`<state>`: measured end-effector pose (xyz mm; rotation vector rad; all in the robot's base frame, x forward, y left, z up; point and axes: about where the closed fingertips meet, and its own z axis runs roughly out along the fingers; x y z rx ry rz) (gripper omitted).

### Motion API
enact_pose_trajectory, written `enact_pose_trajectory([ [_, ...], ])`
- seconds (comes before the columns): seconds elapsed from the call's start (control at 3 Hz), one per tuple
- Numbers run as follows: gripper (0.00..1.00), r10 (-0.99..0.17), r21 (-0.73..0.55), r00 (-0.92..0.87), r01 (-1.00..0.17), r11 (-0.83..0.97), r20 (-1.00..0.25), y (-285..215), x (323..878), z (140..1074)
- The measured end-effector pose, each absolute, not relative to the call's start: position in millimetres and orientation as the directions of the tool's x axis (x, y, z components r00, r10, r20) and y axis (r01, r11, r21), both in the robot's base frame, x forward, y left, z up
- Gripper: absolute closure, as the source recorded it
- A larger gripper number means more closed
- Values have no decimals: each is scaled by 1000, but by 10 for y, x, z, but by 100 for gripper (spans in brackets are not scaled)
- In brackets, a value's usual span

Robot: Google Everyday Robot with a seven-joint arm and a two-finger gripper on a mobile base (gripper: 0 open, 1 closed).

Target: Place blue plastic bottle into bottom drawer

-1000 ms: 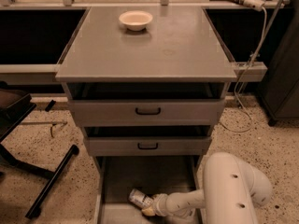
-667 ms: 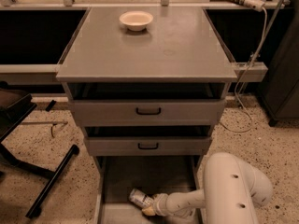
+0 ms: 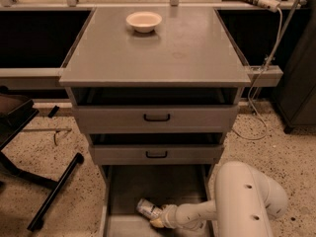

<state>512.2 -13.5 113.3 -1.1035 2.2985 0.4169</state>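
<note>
Hand is seen low inside the bottom drawer, against the bottle — its grip cannot be told. Placing is judged underway; release, then withdrawal, is called for.

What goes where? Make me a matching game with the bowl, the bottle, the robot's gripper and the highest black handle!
Things:
1. bowl
2. bottle
3. gripper
4. handle

Places:
A. low in the bottom drawer, right at the bottle's end
B. on top of the cabinet
C. lying on the bottom drawer's floor
D. on the front of the top drawer

Pairs: 1-B, 2-C, 3-A, 4-D
</note>
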Motion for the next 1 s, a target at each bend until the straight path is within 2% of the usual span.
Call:
enact_pose_trajectory([
  [0.33, 16, -617, 39, -511, -788, 615, -599, -135, 5122, 1133],
  [0.67, 0, -617, 39, -511, -788, 615, -598, -135, 5122, 1132],
  [1.0, 0, -617, 39, -511, -788, 615, -598, -135, 5122, 1132],
])
